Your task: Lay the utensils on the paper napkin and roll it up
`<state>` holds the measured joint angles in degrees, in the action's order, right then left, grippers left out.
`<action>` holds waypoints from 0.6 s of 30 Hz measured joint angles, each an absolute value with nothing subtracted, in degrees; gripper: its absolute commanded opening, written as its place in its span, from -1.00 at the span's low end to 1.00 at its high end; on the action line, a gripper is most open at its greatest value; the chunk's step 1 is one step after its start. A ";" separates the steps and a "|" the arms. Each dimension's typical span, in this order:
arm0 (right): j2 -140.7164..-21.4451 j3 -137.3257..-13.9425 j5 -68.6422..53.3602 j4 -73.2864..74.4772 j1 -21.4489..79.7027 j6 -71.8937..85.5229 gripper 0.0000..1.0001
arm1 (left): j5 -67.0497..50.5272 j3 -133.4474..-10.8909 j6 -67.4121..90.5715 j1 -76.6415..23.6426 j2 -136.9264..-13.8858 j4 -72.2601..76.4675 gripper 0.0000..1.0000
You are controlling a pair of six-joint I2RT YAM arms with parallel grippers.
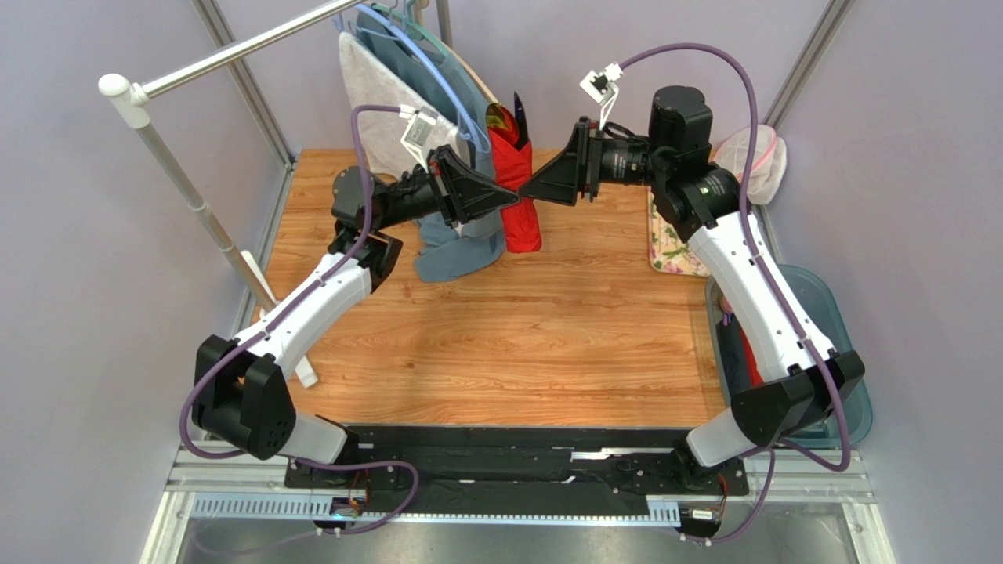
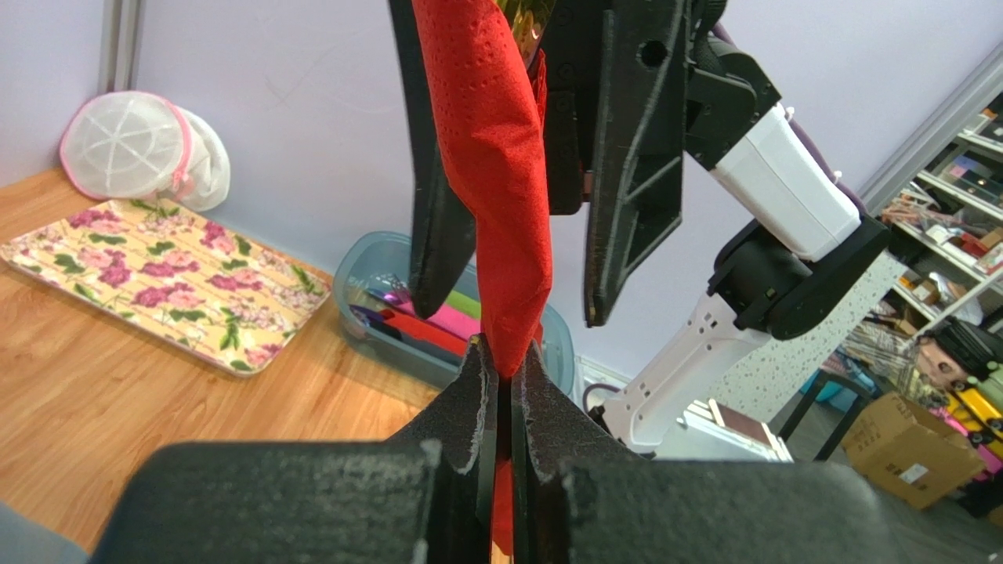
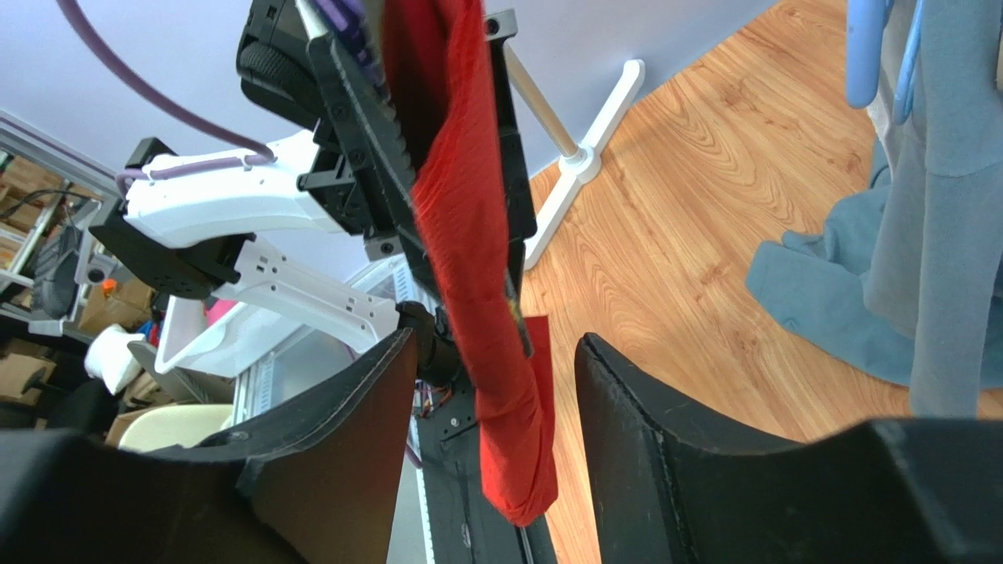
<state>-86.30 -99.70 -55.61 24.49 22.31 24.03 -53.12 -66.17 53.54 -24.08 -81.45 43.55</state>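
The paper napkin is a narrow red roll held upright in the air above the back of the table. My left gripper is shut on it, and in the left wrist view the roll rises out of the pinched jaws of that gripper. My right gripper faces it from the other side. Its fingers stand open on either side of the roll without touching it, the gripper level with the roll's lower part. The utensils are wrapped inside; only a gold end and a dark tip show above.
Clothes hang on a rack at the back, with a blue garment drooping onto the table. A floral tray lies at the right. A blue bin with coloured rolls stands beyond the table's right edge. A mesh bag sits at the back right.
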 measured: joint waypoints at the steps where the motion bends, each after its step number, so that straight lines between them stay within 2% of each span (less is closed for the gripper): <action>1: -86.67 -99.81 -55.59 23.92 22.33 24.60 0.08 | -53.12 -66.17 53.54 -24.16 -81.45 43.66 -1.00; 7: -88.71 -99.81 -55.70 20.84 22.48 28.25 -0.11 | -52.84 -66.17 53.54 -24.53 -81.54 43.94 -1.00; 8: -88.82 -99.81 -55.64 20.27 22.57 28.73 -0.21 | -52.62 -66.17 53.54 -24.56 -81.65 43.94 -1.00; 10: -88.90 -99.81 -55.61 19.29 22.76 29.52 -0.29 | -52.40 -66.17 53.54 -24.62 -81.87 43.99 -1.00; 12: -88.92 -99.81 -55.66 18.63 23.03 30.22 -0.28 | -52.29 -66.17 53.56 -24.69 -82.00 43.99 -1.00; 14: -88.95 -99.81 -55.66 17.98 23.24 30.68 -0.18 | -52.25 -66.17 53.60 -24.75 -82.17 44.01 -1.00; 18: -88.97 -99.74 -55.68 16.82 23.55 31.51 -0.27 | -52.23 -66.17 53.67 -25.10 -82.65 44.01 -1.00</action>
